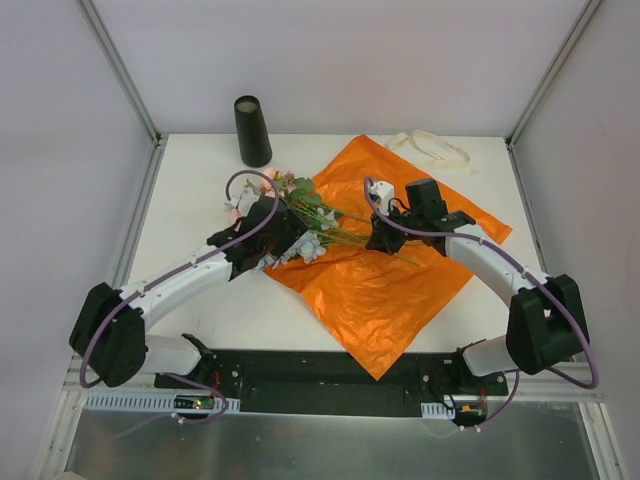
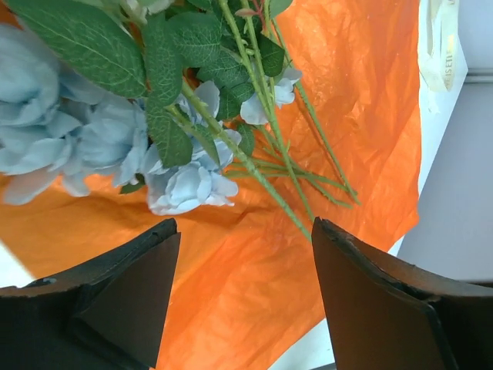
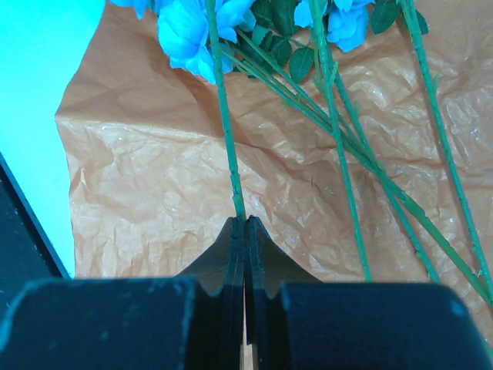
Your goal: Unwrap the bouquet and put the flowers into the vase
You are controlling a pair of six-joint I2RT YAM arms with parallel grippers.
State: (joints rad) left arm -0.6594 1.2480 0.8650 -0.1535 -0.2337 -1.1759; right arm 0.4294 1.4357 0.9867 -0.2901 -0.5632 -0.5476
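Lying loose across the flattened orange paper [image 1: 385, 290] near the middle of the table [image 1: 185, 180], the flowers [image 1: 308, 222] have their heads toward the left and their thin green stems fanned out to the right. The left claw [image 1: 288, 243] hangs over the pale blue blooms, its jaws apart with only paper showing between them. The right claw [image 1: 381, 236] is at the stem ends, its jaws pressed together and pinching the tip of one stem [image 3: 228, 139]; the other stems lie free beside it on the paper. The black vase [image 1: 252, 130] stands upright at the back left of the table, close behind the flowers. A cream ribbon [image 1: 435, 148] lies at the back right, just beyond the paper's far corner.
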